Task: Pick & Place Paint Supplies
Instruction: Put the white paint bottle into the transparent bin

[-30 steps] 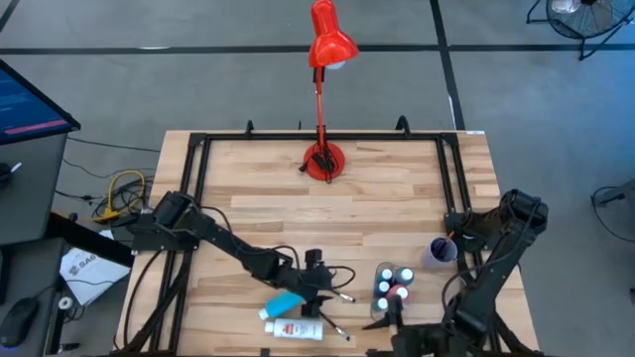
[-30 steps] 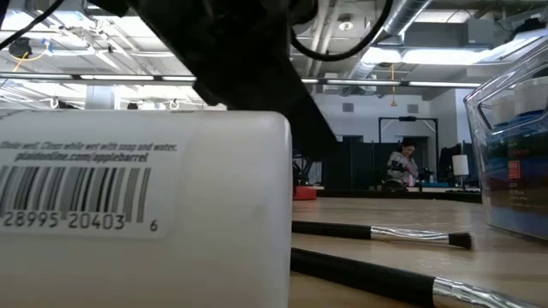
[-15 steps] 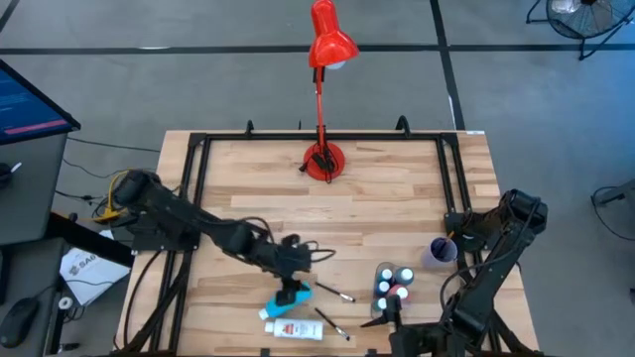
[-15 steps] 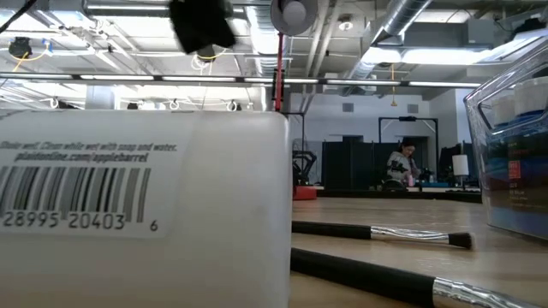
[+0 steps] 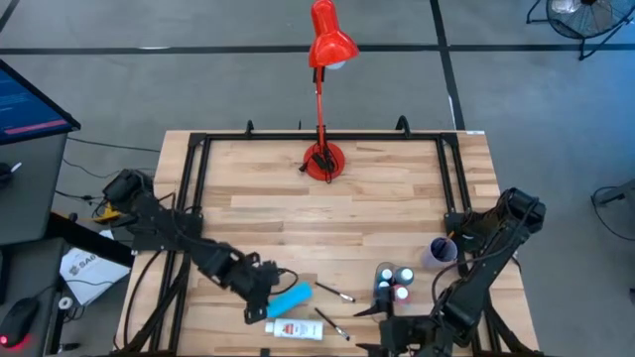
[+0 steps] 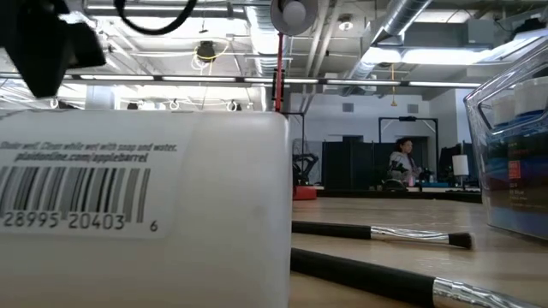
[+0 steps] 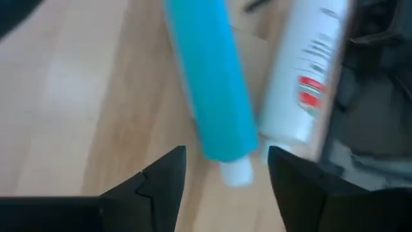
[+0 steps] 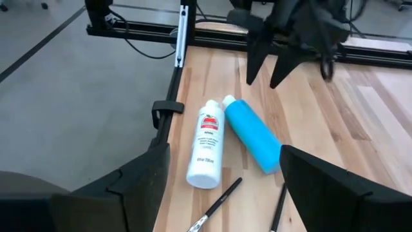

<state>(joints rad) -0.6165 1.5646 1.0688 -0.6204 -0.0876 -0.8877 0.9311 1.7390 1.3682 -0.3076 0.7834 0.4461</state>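
High: my left gripper (image 5: 260, 300) hangs near the table's (image 5: 397, 198) front edge, fingers apart, empty, just beside the blue bottle (image 5: 292, 297) and white bottle (image 5: 294, 329). Clear tray (image 5: 393, 287) near the front right holds white-capped bottles; lilac cup (image 5: 441, 252) sits beside it.

Low: white bottle's barcode label, two brushes (image 6: 381, 233) lying flat.

Left wrist: both bottles lie side by side.

Right wrist: my right gripper (image 8: 222, 177) open, empty.
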